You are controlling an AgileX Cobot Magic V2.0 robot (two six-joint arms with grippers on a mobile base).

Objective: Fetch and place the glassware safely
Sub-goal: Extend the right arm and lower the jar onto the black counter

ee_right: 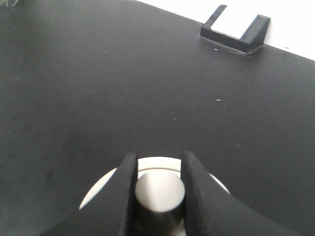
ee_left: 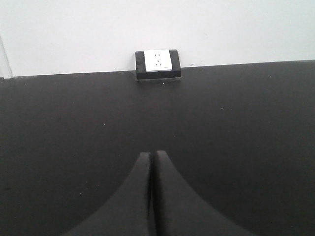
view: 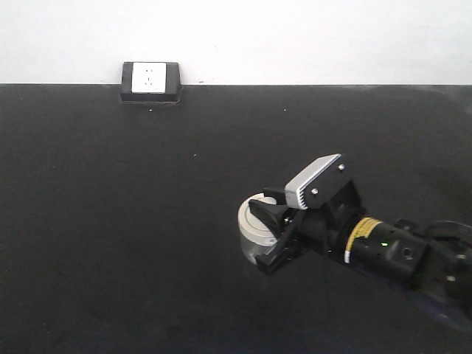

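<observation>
Glass jar (view: pixel 253 234): is lying in front of the socket box (view: pixel 150 81) and well to its right, on the black table (view: pixel 110 221). It is appearing tilted, and whether its base is touching the surface cannot be told.
Lid (ee_right: pixel 98 194): cream-white, is facing the right gripper (view: pixel 265 234).
Right gripper: is pinching the lid's central knob (ee_right: pixel 160 189), one finger pressing each side.
Left gripper (ee_left: pixel 152 156): its fingers are meeting on nothing, and it is pointing toward the socket box.
Handling: judged light, rigid, smooth and breakable.
Hold: the knob grip is loading only the lid, which may be working loose. Gripping the body below the rim is looking safer.
</observation>
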